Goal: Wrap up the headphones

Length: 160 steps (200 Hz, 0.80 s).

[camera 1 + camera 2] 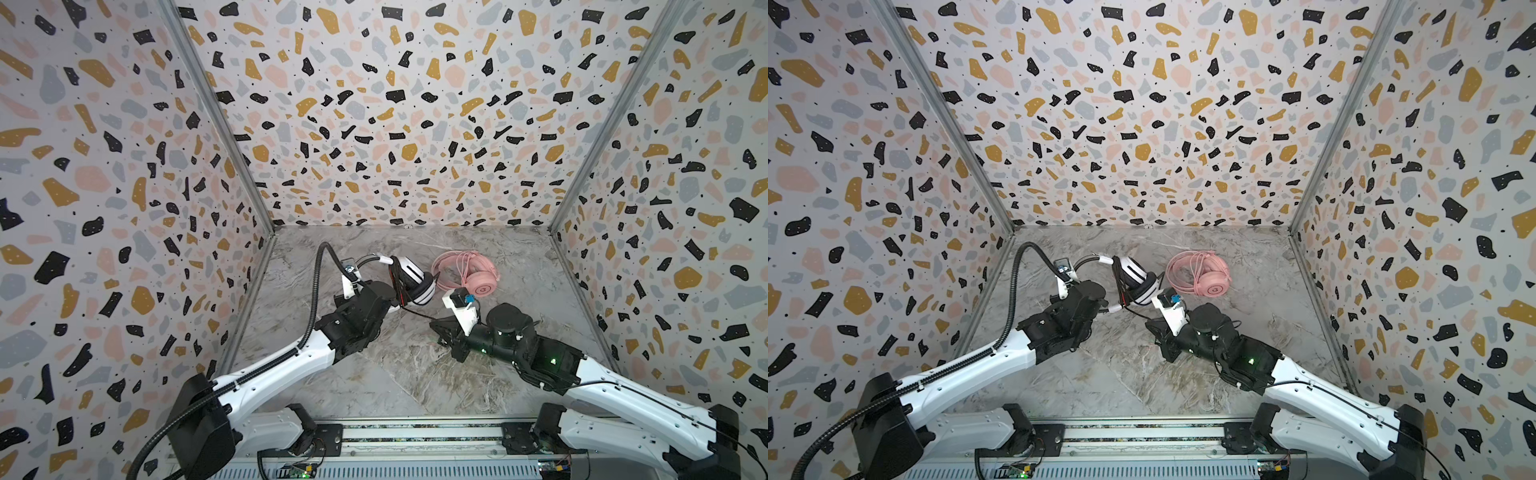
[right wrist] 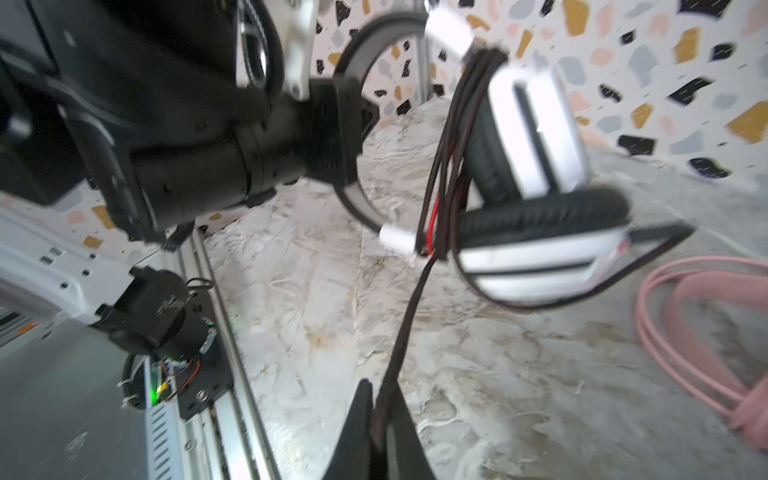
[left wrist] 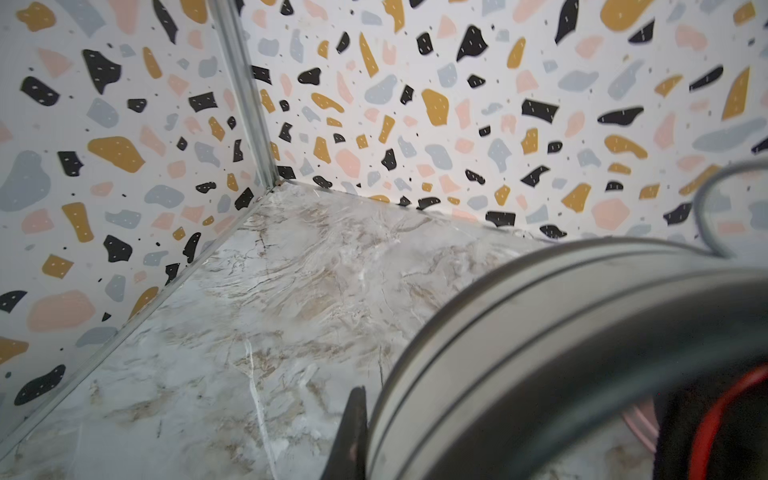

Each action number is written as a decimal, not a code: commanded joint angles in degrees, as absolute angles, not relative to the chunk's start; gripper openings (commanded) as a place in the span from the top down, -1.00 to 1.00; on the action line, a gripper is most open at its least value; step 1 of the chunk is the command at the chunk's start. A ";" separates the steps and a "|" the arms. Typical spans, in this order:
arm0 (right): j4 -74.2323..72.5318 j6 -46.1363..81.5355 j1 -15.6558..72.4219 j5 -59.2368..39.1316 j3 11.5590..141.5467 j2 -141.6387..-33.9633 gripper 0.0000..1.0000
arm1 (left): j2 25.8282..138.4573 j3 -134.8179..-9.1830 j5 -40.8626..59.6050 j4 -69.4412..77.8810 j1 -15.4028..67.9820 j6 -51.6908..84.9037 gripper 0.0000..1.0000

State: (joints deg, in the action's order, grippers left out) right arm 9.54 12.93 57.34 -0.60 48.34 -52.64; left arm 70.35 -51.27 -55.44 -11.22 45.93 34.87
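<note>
Starting at the left: the left gripper (image 2: pixel 347 129) is clamped tight on the grey headband (image 3: pixel 540 332) of the white-and-black headset (image 1: pixel 411 282), holding it up off the table (image 1: pixel 395 374) w/ the cups toward the middle. Several turns of its black cable (image 2: pixel 405 328) are on already, bunched btwn band and cups. From there one taut stretch runs across to the right gripper (image 2: pixel 378 419), jaws pinched shut on the cable itself, well up off the table. Further right the pink headset (image 1: pixel 478 274) lies flat toward the back, well apart from both grippers, its pink cable (image 2: pixel 644 328) looped round it, so that one looks done. Approx past halfway, then: pink finished, white-and-black part wound, the held stretch left to lay on and the end to tuck. How much cable trails behind the right gripper I can't tell. Views: the right wrist best shows the turns, a red strand among them, and the pinch on the cable. Both top views give only a thin dark line at the pinch but show the pink headset whole. The left wrist shows the blurred band close up w/ one fingertip (image 3: pixel 353 428) beside it.
</note>
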 commanded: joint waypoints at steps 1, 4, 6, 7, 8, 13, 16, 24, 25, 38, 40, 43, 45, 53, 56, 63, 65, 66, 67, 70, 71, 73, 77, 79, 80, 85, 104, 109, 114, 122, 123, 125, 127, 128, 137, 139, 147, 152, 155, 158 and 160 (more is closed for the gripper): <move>17.27 6.93 57.39 9.48 53.61 -53.18 0.82 | 70.68 -52.31 -50.84 -7.01 46.35 27.03 1.00; 17.61 6.42 57.36 10.29 54.20 -53.39 0.82 | 70.88 -52.30 -50.02 -7.03 46.46 25.85 1.00; 17.89 6.20 57.27 10.77 54.48 -53.60 0.82 | 70.98 -52.23 -49.20 -7.05 46.55 25.05 1.00; 18.00 6.09 57.25 10.97 54.75 -53.70 0.82 | 71.00 -52.22 -48.86 -7.17 46.61 24.70 1.00; 18.10 5.90 57.28 11.20 54.97 -53.79 0.82 | 71.05 -52.21 -48.55 -7.19 46.68 24.39 1.00; 18.87 5.11 57.22 12.16 55.97 -54.31 0.82 | 71.20 -51.99 -46.95 -7.12 46.99 22.46 1.00; 19.22 4.78 57.18 12.74 56.68 -54.61 0.82 | 71.29 -51.91 -45.96 -7.12 47.28 21.47 1.00; 20.17 3.73 57.20 14.36 58.21 -55.46 0.82 | 71.45 -51.62 -43.89 -7.06 48.02 18.82 1.00; 20.24 3.58 57.21 14.56 58.37 -55.59 0.82 | 71.41 -51.56 -43.70 -7.09 48.14 18.46 1.00; 20.90 1.86 57.05 17.39 59.93 -56.50 0.82 | 71.24 -51.35 -40.56 -7.91 49.18 15.20 1.00; 20.98 1.56 56.93 17.75 60.16 -56.60 0.82 | 71.22 -51.33 -39.94 -8.04 49.32 14.68 1.00; 21.11 1.18 56.82 18.28 60.50 -56.91 0.81 | 71.11 -51.25 -38.92 -8.34 49.51 13.92 1.00; 21.27 0.85 56.70 18.61 60.74 -57.12 0.82 | 71.04 -51.18 -38.36 -8.57 49.58 13.48 1.00; 22.17 0.11 56.32 19.71 61.84 -57.90 0.82 | 70.51 -50.86 -36.53 -9.34 49.76 12.14 1.00; 22.56 -0.14 56.15 20.01 62.28 -58.18 0.82 | 70.25 -50.62 -36.06 -9.47 49.84 11.81 1.00; 23.01 -0.82 55.83 21.10 62.95 -58.68 0.82 | 69.45 -49.88 -34.25 -9.32 50.00 10.77 1.00; 23.02 -1.04 55.68 21.38 63.04 -58.70 0.81 | 69.20 -49.63 -33.66 -9.05 49.94 10.27 1.00; 23.02 -1.14 55.66 21.55 63.07 -58.75 0.82 | 69.10 -49.47 -33.31 -8.88 49.93 10.02 1.00; 22.98 -1.23 55.60 21.67 63.09 -58.78 0.82 | 69.00 -49.30 -33.05 -8.75 49.97 9.75 1.00; 22.88 -1.59 55.44 22.14 63.06 -58.88 0.82 | 68.58 -48.77 -32.29 -8.25 49.96 9.20 1.00; 22.82 -1.72 55.32 22.28 63.04 -58.89 0.81 | 68.48 -48.55 -32.10 -8.03 49.99 8.99 1.00; 22.67 -1.99 55.09 22.66 63.02 -58.95 0.82 | 68.16 -48.09 -31.80 -7.55 50.07 8.49 1.00; 22.41 -2.43 54.59 23.27 62.89 -59.00 0.82 | 67.63 -47.20 -31.30 -6.73 50.16 7.84 1.00; 22.30 -2.63 54.30 23.42 62.85 -59.16 0.82 | 67.42 -46.83 -31.05 -6.34 50.18 7.59 1.00; 22.27 -2.76 54.13 23.44 62.85 -59.20 0.82 | 67.33 -46.66 -30.99 -6.20 50.23 7.44 1.00; 22.15 -3.29 53.01 23.33 62.82 -59.39 0.81 | 66.69 -45.90 -30.26 -5.75 50.24 7.00 1.00; 22.55 -3.55 49.84 21.65 63.63 -60.34 0.82 | 65.46 -45.01 -26.44 -6.04 50.20 5.08 1.00; 22.30 -3.60 49.53 21.59 63.63 -60.26 0.81 | 65.30 -45.00 -25.27 -6.22 50.24 4.61 1.00; 21.97 -3.62 49.26 21.53 63.56 -60.13 0.81 | 64.99 -45.14 -23.50 -6.59 50.26 4.04 1.00; 21.38 -3.82 48.69 21.04 63.41 -59.96 0.81 | 64.66 -45.33 -20.17 -7.07 50.21 2.63 1.00; 21.32 -3.84 48.60 20.89 63.39 -59.95 0.81 | 64.63 -45.34 -19.75 -7.14 50.24 2.37 1.00; 21.20 -3.82 48.43 20.60 63.42 -60.01 0.81 | 64.56 -45.35 -19.04 -7.28 50.20 2.06 1.00; 21.05 -3.88 48.25 20.33 63.45 -59.96 0.81 | 64.50 -45.39 -18.23 -7.33 50.19 1.81 1.00; 20.99 -3.87 48.16 20.19 63.45 -59.99 0.81 | 64.51 -45.42 -17.95 -7.40 50.19 1.74 1.00; 20.91 -3.95 47.43 18.58 63.75 -60.05 0.80 | 64.18 -45.52 -15.68 -7.84 50.22 1.13 1.00; 20.92 -3.95 47.34 18.14 63.84 -60.10 0.81 | 64.14 -45.52 -15.17 -7.94 50.24 1.07 1.00; 20.99 -4.41 47.20 16.72 64.19 -60.33 0.81 | 63.84 -45.53 -12.93 -8.11 50.25 0.61 1.00; 21.18 -4.96 47.20 15.91 64.32 -60.39 0.81 | 63.73 -45.59 -10.77 -8.47 50.20 -0.06 1.00; 21.26 -5.28 47.15 15.41 64.40 -60.38 0.80 | 63.66 -45.66 -9.65 -8.70 50.20 -0.60 1.00; 21.33 -5.68 47.11 15.06 64.42 -60.39 0.80 | 63.67 -45.82 -8.82 -9.08 50.21 -0.93 1.00; 21.35 -5.84 47.11 14.97 64.42 -60.43 0.80 | 63.64 -45.91 -8.34 -9.37 50.19 -1.13 1.00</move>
State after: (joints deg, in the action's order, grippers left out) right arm 26.00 -4.03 49.78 11.57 59.55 -61.84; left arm 65.60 -46.33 -22.65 -4.29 49.47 6.72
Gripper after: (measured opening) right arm 0.098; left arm 0.073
